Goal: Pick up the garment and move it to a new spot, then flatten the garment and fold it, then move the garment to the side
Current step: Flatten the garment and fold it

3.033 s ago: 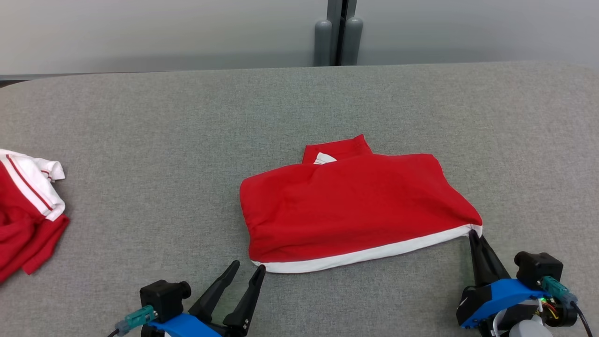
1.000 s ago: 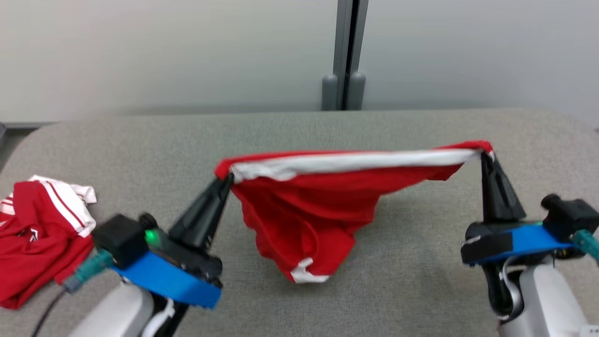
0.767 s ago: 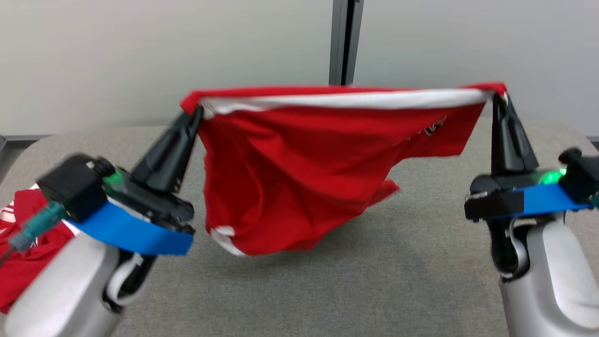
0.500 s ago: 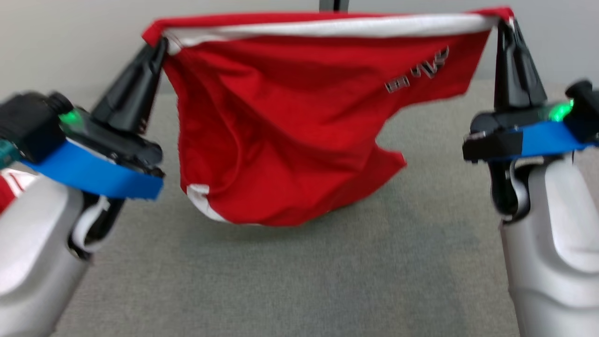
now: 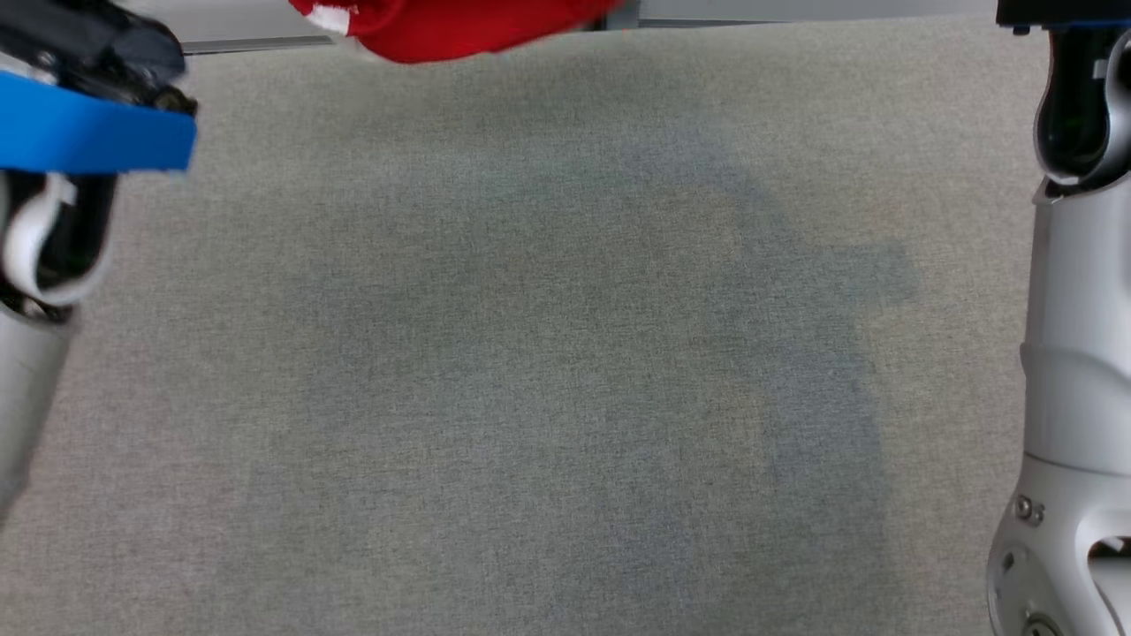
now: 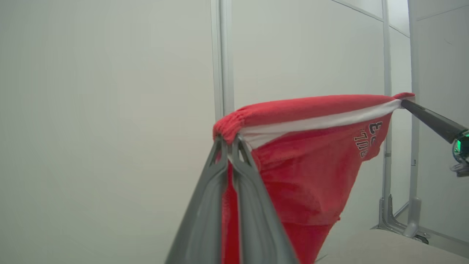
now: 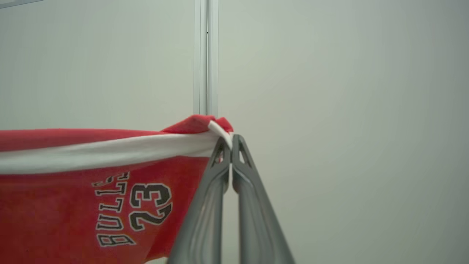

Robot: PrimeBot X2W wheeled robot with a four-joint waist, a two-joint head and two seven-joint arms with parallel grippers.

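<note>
The garment (image 6: pixel 311 172) is a red jersey with a white band and dark "BULLS 23" print (image 7: pixel 132 214), hanging sideways in the air between both arms. My left gripper (image 6: pixel 230 140) is shut on one bunched corner of its white-banded hem. At the opposite corner my right gripper (image 7: pixel 228 142) is shut on the hem too, and its dark fingers (image 6: pixel 428 119) show at the far right of the left wrist view. In the head view only the garment's lowest fold (image 5: pixel 442 31) shows, at the top edge above the table.
The grey fabric-covered table (image 5: pixel 548 353) spreads below, with shadows of the arms and cloth on it. My pale forearms stand at the left (image 5: pixel 35 265) and right (image 5: pixel 1074 353) edges. A pale wall with a metal post (image 6: pixel 223 55) lies behind.
Both arms have risen further, carrying the stretched garment up until only its lowest fold remains in the head view. The head camera has tilted down toward the table.
</note>
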